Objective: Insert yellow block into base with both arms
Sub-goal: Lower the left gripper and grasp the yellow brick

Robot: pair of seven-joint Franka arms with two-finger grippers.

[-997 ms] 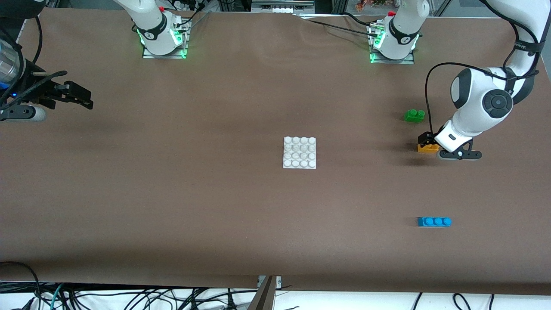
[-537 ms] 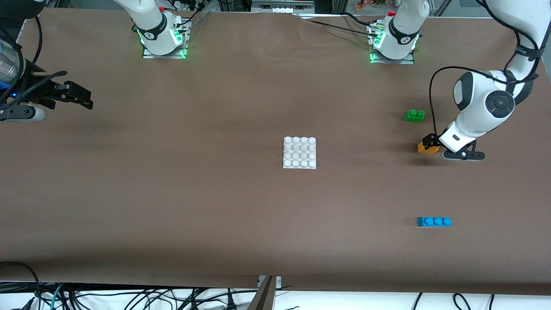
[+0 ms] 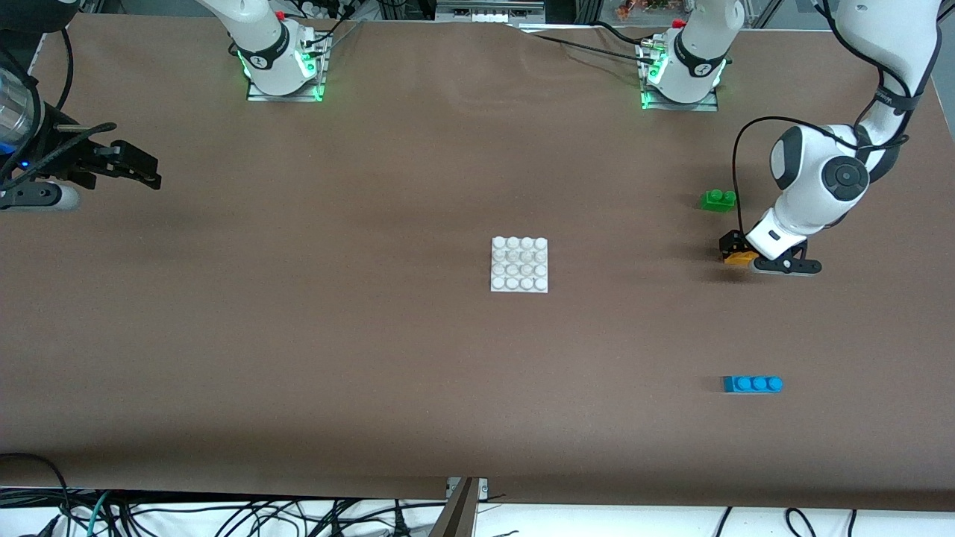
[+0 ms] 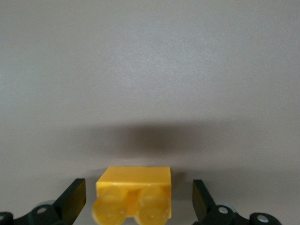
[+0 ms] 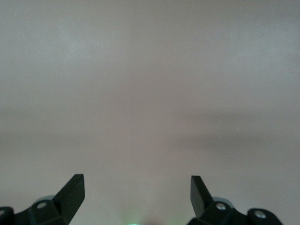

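- Blue brick point(image 3: 753, 384): lower right of the front frame, nearest the camera, alone on the brown table point(image 3: 298, 335).
- Base point(image 3: 519, 264): centre of frame, flat, nothing on its studs.
- Yellow block point(image 3: 740, 259): right of frame, toward the left arm's end of the table, resting on the surface.
- Left gripper point(image 4: 136, 197): low over the block, fingers point(image 4: 72, 199) spread wide; the block sits between them with a clear gap each side, not gripped.
- Green brick point(image 3: 718, 199): just above the block in the frame, apart from it.
- Right gripper point(image 3: 138, 168): upper left of frame, fingers wide apart, holding nothing; arm waits.
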